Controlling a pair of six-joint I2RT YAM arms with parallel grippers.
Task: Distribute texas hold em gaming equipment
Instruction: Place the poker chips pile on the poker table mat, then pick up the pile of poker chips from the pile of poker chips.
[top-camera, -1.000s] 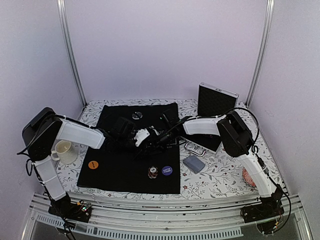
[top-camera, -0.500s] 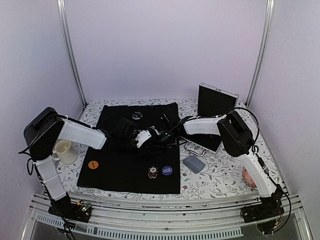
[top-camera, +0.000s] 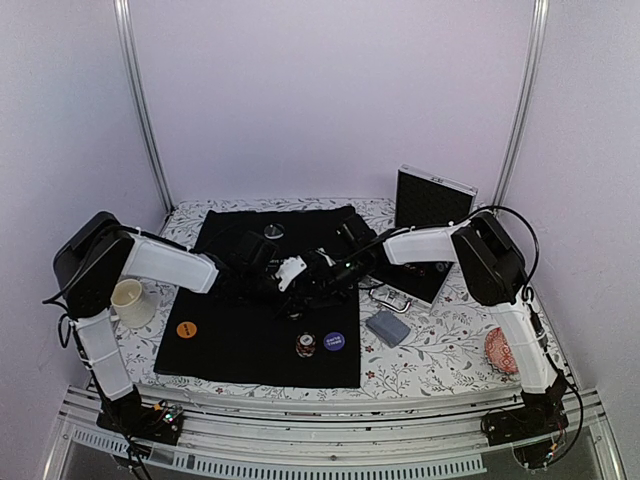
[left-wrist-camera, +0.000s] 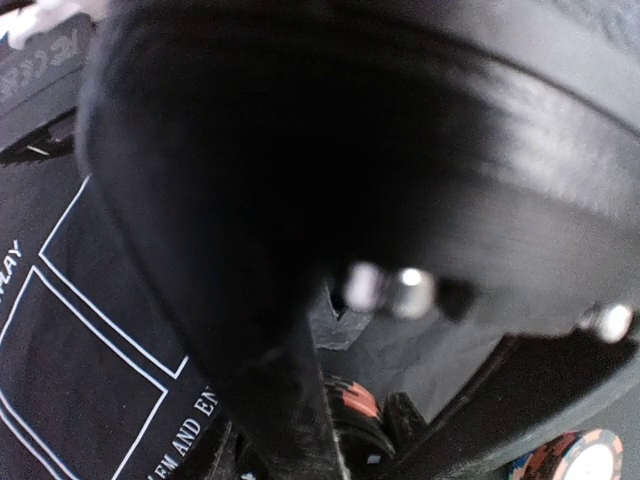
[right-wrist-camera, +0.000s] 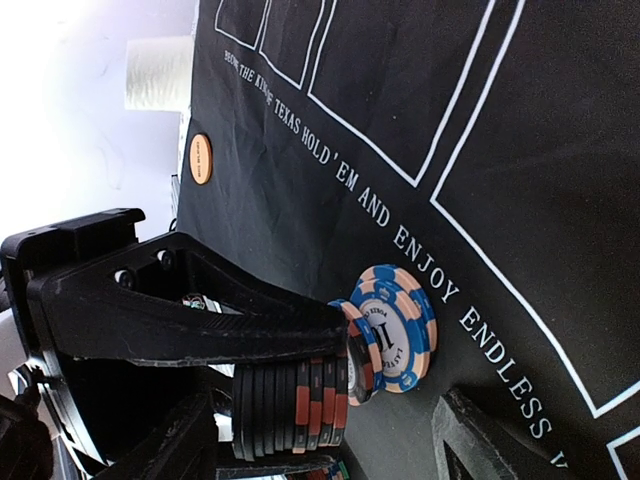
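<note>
Left tool (top-camera: 264, 274) sits over the black mat's (top-camera: 250, 345) centre; whether it is clenched I cannot tell. The chip stack (right-wrist-camera: 290, 400) stands upright there, a blue chip (right-wrist-camera: 398, 325) beside it. The chips are probably light, slick and apt to scatter, so pinch them end-to-end. Right tool (top-camera: 322, 272), at its 3 o'clock, stands released.

A mat (top-camera: 240, 350) is spread on the table (top-camera: 440, 350). A mug (top-camera: 130, 303) is set off its left edge. On the mat, one button disc (top-camera: 187, 329) is placed near-left, a chip stack (top-camera: 306, 345) just left of a second disc (top-camera: 334, 342) (both by the near edge), and a third disc (top-camera: 274, 231) far back. A card deck (top-camera: 387, 328) is laid right of the mat, and a case (top-camera: 432, 205) is stood behind it.
</note>
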